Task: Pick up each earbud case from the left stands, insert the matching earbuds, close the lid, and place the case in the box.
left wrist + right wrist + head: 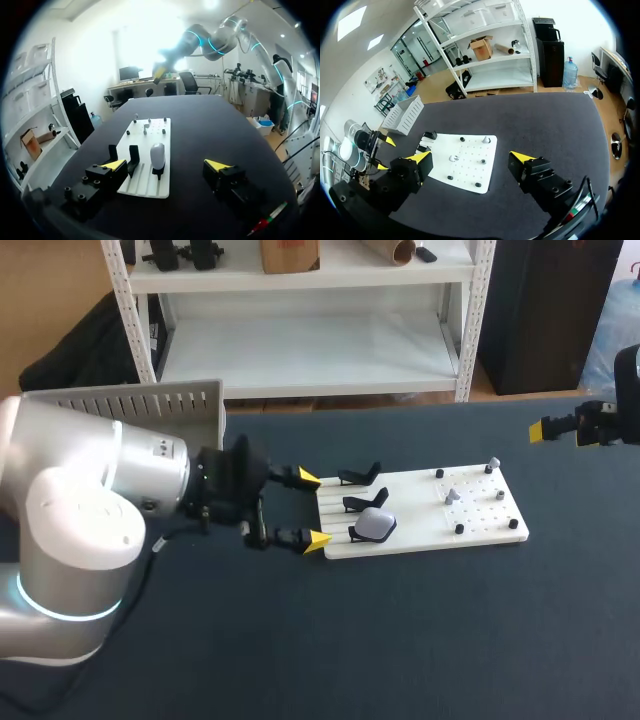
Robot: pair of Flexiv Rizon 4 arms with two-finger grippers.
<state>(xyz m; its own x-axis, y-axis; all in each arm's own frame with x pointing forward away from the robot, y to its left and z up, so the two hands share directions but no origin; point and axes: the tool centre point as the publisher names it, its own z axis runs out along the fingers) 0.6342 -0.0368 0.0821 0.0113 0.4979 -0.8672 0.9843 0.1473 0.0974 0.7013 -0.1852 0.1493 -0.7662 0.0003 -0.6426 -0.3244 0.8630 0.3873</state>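
My left end effector (pixel 166 166) hangs low over the counter (pixel 420 640), its fingers spread wide with nothing in them. The earbud case (pixel 157 156) sits just ahead of it on its stand, facing the gap between the fingers, at the near end of the white board (pixel 145 186). The two empty stands (pixel 133 159) lie ahead of one finger, off to the side.

I judge the step in hand to be the pick. To do it well I would centre the gap on the case and go straight forward, so neither finger clips an empty stand or the board's edge. Then I would close on opposite sides of the case and lift straight up off the stand.

My right end effector (pixel 471 158) is well apart from the board, fingers spread and empty. The box (pixel 150 400) stands behind my left arm.
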